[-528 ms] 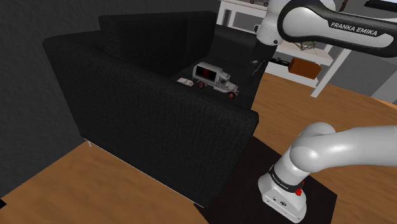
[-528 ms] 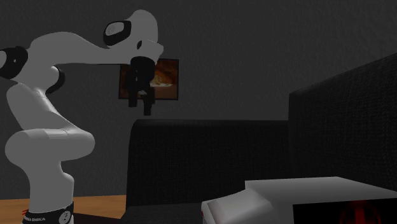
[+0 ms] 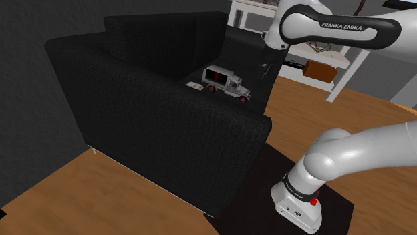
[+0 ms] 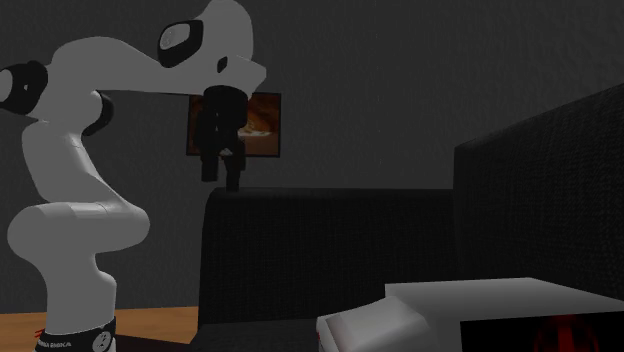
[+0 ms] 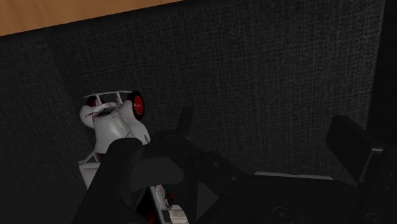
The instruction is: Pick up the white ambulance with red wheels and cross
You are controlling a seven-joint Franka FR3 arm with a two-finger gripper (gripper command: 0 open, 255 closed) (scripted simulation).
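The ambulance (image 3: 226,83) is found on the seat of a black sofa (image 3: 154,113), resting on its red wheels (image 3: 242,99). Its long axis is laid from the shoulder view's upper left to its lower right, and the nose is pointed to the lower right. A dark side panel with a red mark is turned toward the shoulder camera, but whether the mark is a cross cannot be told. In the wrist view the white nose is seen pointed toward the strip of wooden floor (image 5: 76,16) beyond the seat edge.

The hand (image 4: 221,183) is held above the sofa, clear of the ambulance, with its fingers (image 5: 347,140) set wide apart and nothing between them. In the wrist view the ambulance is placed off to one side of the fingers.

"FRANKA EMIKA" is printed in white on the arm (image 3: 344,27) in the shoulder view. The writing on the band at the arm's base in the second exterior view is too small to be read. A framed orange picture (image 4: 262,125) is hung on the dark wall behind the hand.
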